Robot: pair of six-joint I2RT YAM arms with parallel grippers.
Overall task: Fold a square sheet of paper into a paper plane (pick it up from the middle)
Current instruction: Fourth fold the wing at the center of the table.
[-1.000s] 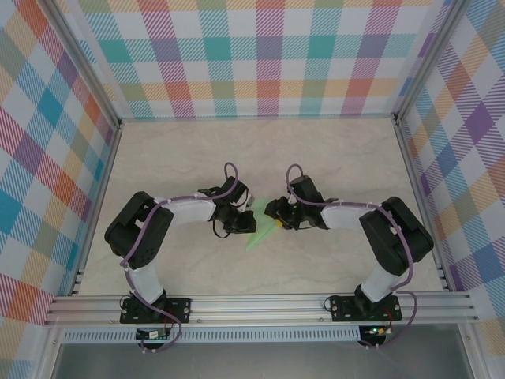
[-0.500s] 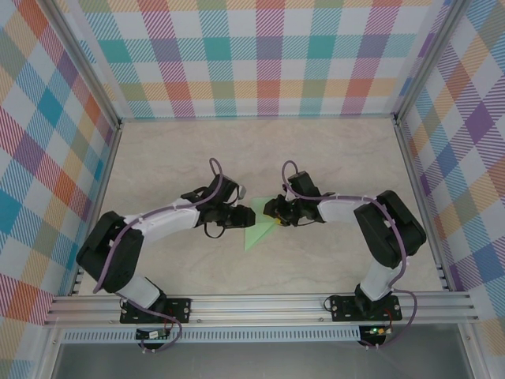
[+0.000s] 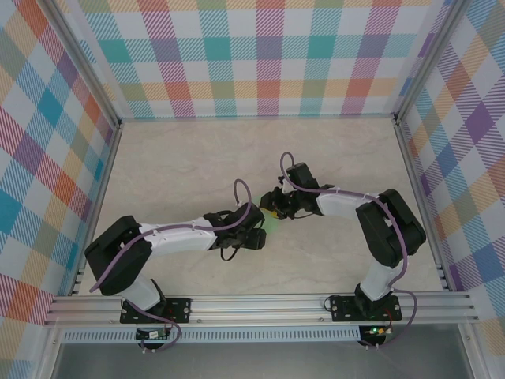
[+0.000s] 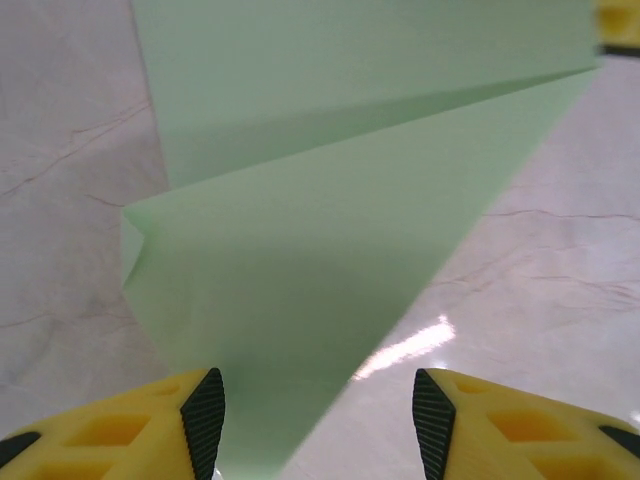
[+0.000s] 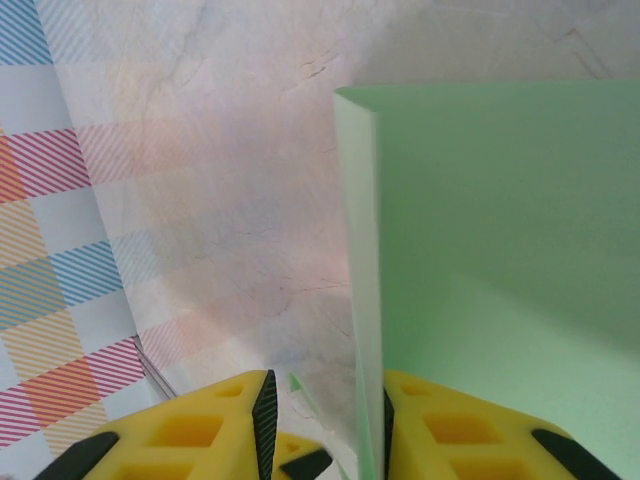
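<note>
Left tool (image 4: 318, 410) swung nearer, opened partway, empty, facing the part-folded mint-green paper (image 4: 300, 280). Right tool (image 5: 325, 410) straddles its edge; grip unclear. Mid-fold, we judge; next: press crease flat.

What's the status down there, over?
Left gripper open over the folded paper. Right gripper straddling its edge, grip unclear. Nothing in the way.

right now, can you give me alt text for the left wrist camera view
A sheet of pale mint-green folded paper spreads over a pale marbled table, its creased layers narrowing to a point at the upper right. At the bottom edge the left arm's two yellow, black-padded fingers stand apart, with the paper's near end reaching between them, closer to the left one.
</note>
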